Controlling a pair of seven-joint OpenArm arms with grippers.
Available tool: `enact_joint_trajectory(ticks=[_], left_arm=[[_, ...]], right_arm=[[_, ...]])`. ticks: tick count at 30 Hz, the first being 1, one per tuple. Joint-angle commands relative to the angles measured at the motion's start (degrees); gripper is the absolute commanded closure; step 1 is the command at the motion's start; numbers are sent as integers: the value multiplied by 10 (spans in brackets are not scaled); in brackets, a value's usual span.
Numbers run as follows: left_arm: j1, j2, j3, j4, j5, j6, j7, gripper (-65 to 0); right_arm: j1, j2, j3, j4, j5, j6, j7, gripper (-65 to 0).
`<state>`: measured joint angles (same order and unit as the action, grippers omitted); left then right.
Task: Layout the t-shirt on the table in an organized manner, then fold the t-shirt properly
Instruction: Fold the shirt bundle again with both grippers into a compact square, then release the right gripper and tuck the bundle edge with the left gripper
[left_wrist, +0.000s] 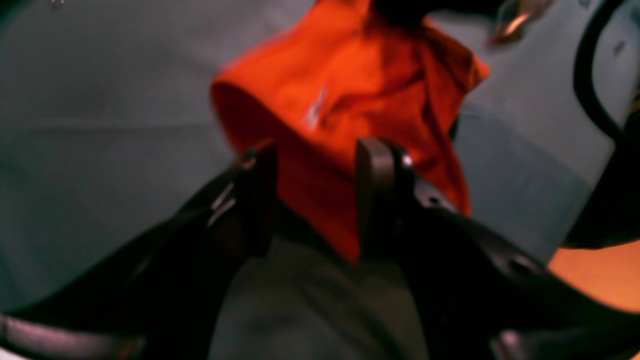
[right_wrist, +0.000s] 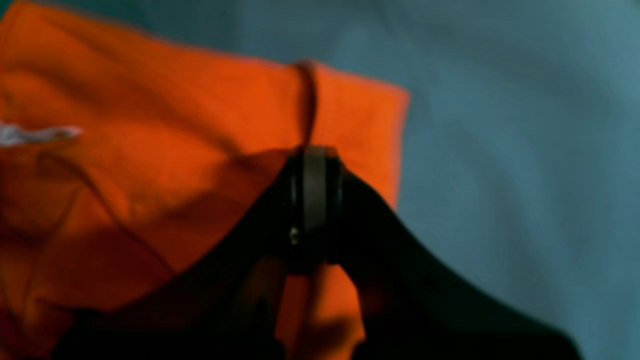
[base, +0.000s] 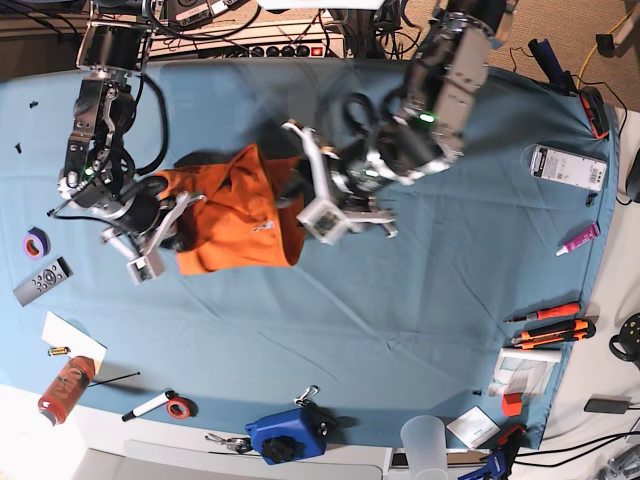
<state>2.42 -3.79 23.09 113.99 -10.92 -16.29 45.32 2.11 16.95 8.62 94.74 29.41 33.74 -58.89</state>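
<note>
The orange t-shirt (base: 240, 210) lies bunched on the left half of the teal table (base: 420, 320). My right gripper (right_wrist: 315, 152) is at the shirt's left end in the base view and is shut, pinching a seamed hem of the t-shirt (right_wrist: 150, 150). My left gripper (left_wrist: 320, 152) is at the shirt's right edge. Its fingers (left_wrist: 380, 190) stand apart. Whether they press on the fabric of the t-shirt (left_wrist: 340, 90) is unclear through the blur. Teal table (left_wrist: 75, 125) cloth shows behind the shirt in both wrist views.
A purple tape roll (base: 37, 242), a remote (base: 42, 281) and a red bottle (base: 65, 388) sit at the left edge. A marker (base: 150, 405), a blue device (base: 285, 435) and a clear cup (base: 425, 440) line the front. Orange-handled tools (base: 548, 325) and a pink tube (base: 580, 238) lie at the right.
</note>
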Motion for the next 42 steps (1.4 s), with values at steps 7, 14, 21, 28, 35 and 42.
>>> enact_joint_trajectory(ticks=[7,14,21,28,35,42], left_arm=[[-52,42,86,-28,82,77,-19,-241],[-72,60,93,-121,86,77,-62,-240],[-110,60,93,-260,134,125,-68,-240],[-122,60,93,-306,148,144,-8,-240],[-122,60,93,-103,148,243,78,-241],[-66,71,94,-11,273,341,102,-241]], right_arm=[[29,-10,-8,-134,49,56,-3,0],[40,-10,-6,-93,113,56,-56,0],[44,-11,-6,-36,113,55,-57,0],[44,-10,-6,-29,103,55,-56,0],[44,-10,-6,-29,32,54,-28,0],[44,-9,-5,-29,-80,10,6,0]])
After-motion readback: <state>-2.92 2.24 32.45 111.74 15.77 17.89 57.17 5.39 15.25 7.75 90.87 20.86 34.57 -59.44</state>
